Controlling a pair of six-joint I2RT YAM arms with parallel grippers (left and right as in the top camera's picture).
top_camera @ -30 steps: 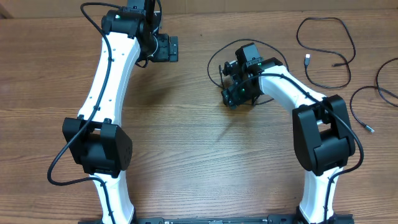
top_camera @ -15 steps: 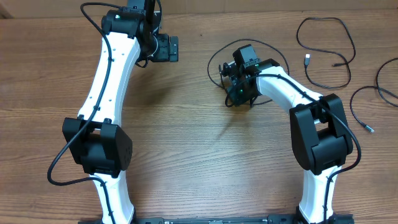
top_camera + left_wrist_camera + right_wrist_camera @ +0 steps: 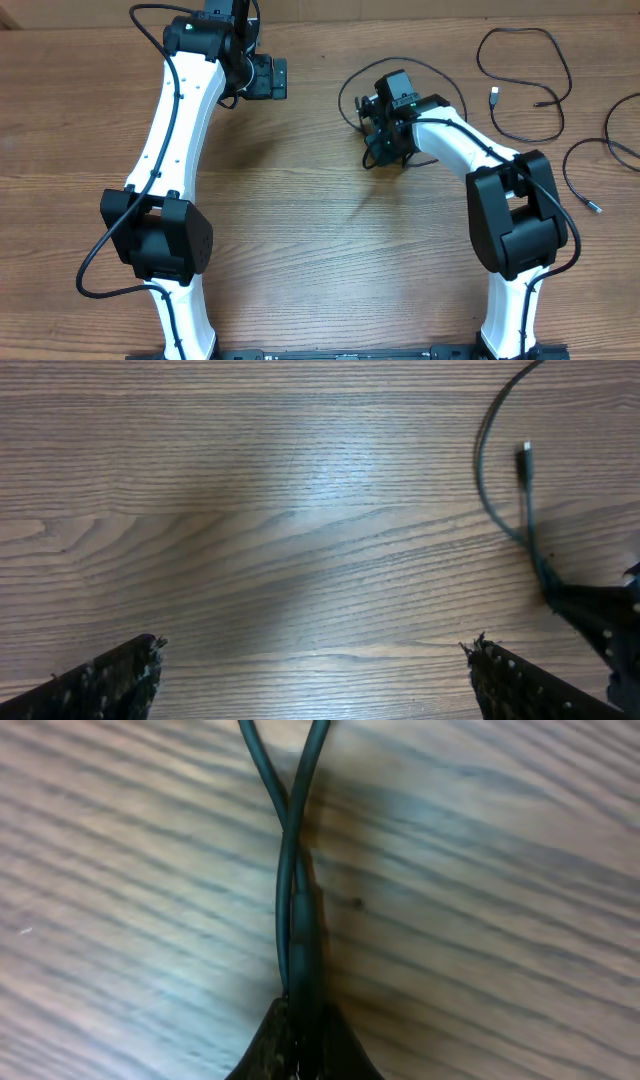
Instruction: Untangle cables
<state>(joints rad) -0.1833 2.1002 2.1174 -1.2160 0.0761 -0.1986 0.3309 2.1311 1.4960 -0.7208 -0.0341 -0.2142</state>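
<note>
One thin black cable [image 3: 343, 95] lies looped at the table's centre back. My right gripper [image 3: 371, 152] is shut on it. In the right wrist view two crossed strands of this cable [image 3: 298, 870] run straight into the closed right gripper [image 3: 305, 1020]. My left gripper [image 3: 270, 77] hovers open to the left of the loop, with only bare wood between its jaws [image 3: 315, 645]. Its camera shows the same cable [image 3: 487, 490] and a small plug [image 3: 523, 455] at the right. A second cable [image 3: 520, 75] and a third [image 3: 590, 160] lie apart at the far right.
The right arm's white link [image 3: 465, 145] reaches across the right half of the wooden table [image 3: 300, 220]. The left arm [image 3: 175, 130] stretches up the left side. The third cable runs off the right edge.
My right gripper has shut on the looped cable's crossed strands and shifted slightly toward the back, nudging the loop. The left arm has stayed still and open.
</note>
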